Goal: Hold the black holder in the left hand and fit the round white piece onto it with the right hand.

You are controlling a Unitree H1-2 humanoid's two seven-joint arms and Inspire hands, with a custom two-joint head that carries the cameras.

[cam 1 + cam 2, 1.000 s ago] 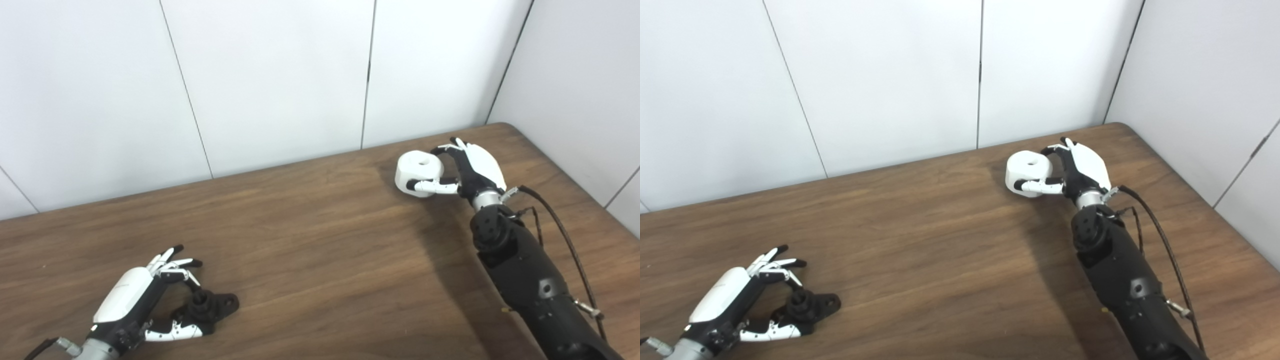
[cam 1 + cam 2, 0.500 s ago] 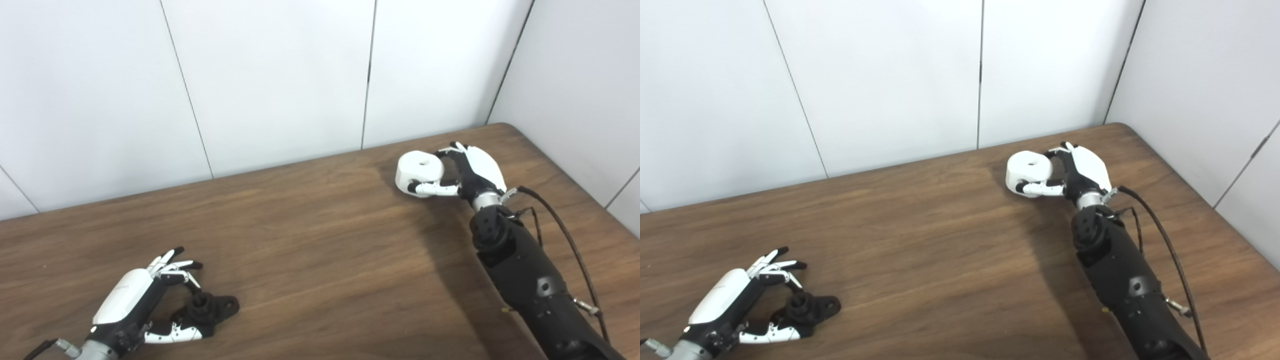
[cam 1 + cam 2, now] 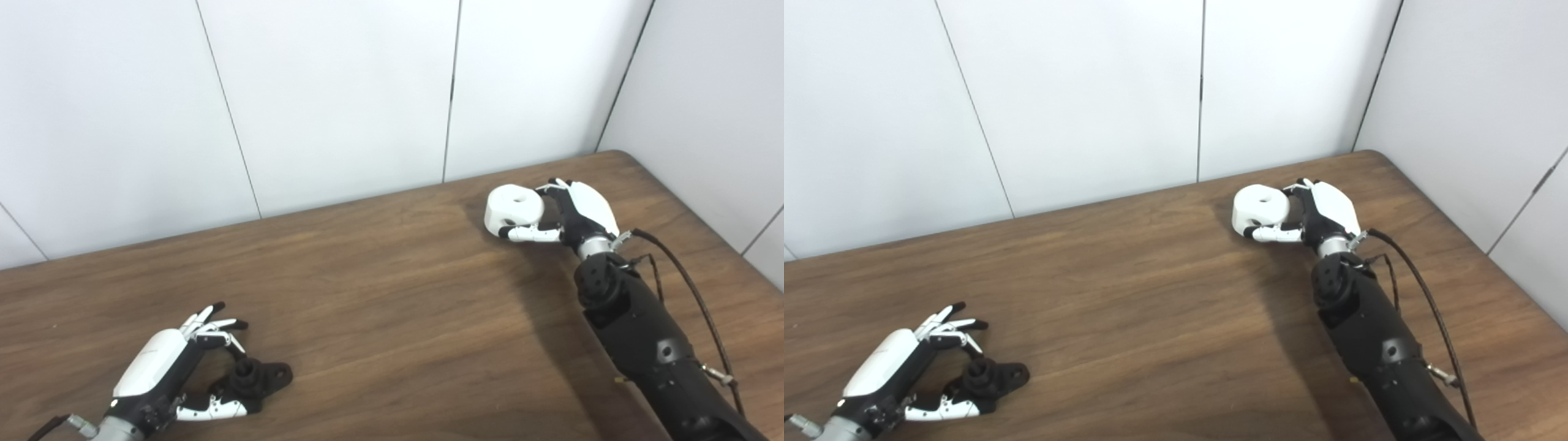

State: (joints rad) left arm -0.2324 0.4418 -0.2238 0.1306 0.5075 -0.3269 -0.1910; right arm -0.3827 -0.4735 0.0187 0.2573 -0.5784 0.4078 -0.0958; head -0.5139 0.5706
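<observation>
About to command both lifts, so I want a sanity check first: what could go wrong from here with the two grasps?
The right hand grips the round white piece from one side, thumb low on its near wall; it may tip or slip on lifting. The left hand holds the black holder only between a bent finger at its post and the thumb along its near side, so closing could push it across the table.

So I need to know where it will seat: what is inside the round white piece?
The round white piece shows a small round hole in its top face, dark inside; its depth and contents cannot be seen. The right hand covers its right side.
</observation>
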